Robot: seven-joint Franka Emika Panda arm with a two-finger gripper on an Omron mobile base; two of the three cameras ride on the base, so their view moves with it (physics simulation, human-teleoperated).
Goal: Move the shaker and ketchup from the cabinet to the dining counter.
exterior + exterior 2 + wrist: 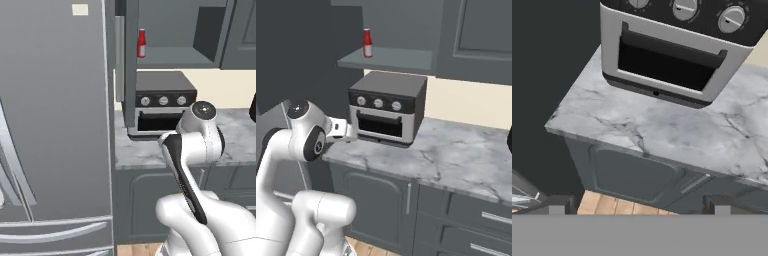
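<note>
Right base view has the ketchup [367,43] up on the cabinet [406,60] shelf. Looks light, slick plastic, so grab the body, not the neck. Gripper [639,207] is wide open, empty, low by the worktop [662,135].

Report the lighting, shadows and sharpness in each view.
Left base view: flat, even light, no glare; ketchup small and soft-edged on the cabinet shelf. Right base view: toaster oven casts a faint shadow on the marble counter. Hand view: counter veining sharp, cabinet side dark.
</note>
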